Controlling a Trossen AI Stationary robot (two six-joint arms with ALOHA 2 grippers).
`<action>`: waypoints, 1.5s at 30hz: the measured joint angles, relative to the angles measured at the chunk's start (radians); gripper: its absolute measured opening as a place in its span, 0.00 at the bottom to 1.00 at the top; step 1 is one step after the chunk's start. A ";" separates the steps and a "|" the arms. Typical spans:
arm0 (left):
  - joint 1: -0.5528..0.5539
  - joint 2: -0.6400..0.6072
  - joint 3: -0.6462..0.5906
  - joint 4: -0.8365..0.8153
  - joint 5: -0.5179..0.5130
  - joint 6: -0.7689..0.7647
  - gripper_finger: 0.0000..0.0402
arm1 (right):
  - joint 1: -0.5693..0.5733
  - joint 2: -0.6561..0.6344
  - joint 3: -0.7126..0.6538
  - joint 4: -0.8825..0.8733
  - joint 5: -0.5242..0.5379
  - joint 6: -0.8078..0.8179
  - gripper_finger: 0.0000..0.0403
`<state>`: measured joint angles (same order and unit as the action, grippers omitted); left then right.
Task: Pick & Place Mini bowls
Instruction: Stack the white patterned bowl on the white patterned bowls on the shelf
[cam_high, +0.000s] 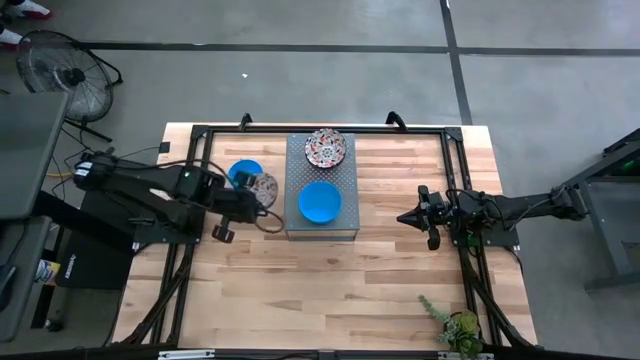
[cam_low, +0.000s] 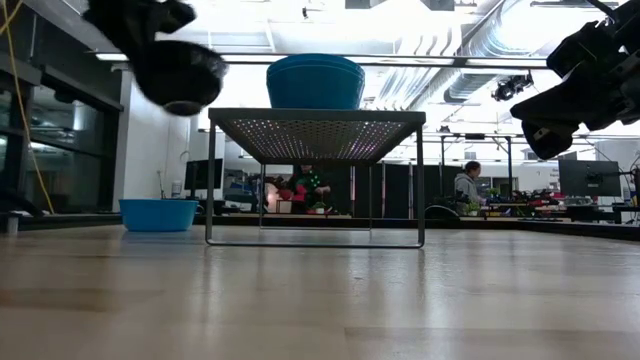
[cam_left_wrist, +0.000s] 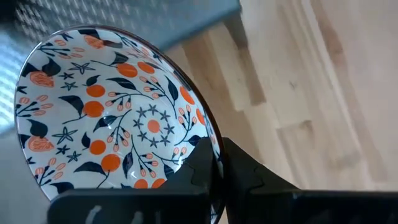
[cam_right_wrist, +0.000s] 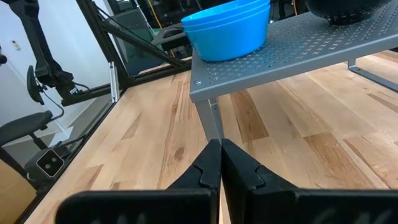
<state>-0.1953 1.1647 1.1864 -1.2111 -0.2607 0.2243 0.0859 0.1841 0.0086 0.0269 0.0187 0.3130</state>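
Fingers of the left gripper (cam_left_wrist: 214, 165) pinch the rim of a floral mini bowl (cam_left_wrist: 112, 112), which hangs tilted above the worktop (cam_high: 330, 280), just beside the grey perforated stand (cam_high: 321, 230). A blue bowl (cam_high: 245, 173) sits on the worktop right behind it, on the stand's left side. On top of the stand rest another floral bowl (cam_high: 326, 148) at the far end and stacked blue bowls (cam_high: 320, 202) at the near end. Off to the stand's right, well apart, the right gripper (cam_high: 410, 217) hovers with its fingers pressed together, holding nothing.
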 joint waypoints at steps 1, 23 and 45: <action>0.012 0.012 0.014 0.004 -0.001 0.032 0.01 | 0.000 0.000 0.000 0.000 0.000 0.000 0.00; 0.271 0.232 0.364 -0.022 -0.062 0.650 0.01 | 0.000 0.000 0.000 0.000 0.000 0.000 0.00; 0.437 0.579 0.725 0.026 -0.055 0.940 0.01 | 0.000 -0.001 0.000 0.000 0.000 0.000 0.00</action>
<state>0.2420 1.7441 1.9110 -1.1851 -0.3161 1.1642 0.0860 0.1833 0.0086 0.0269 0.0185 0.3130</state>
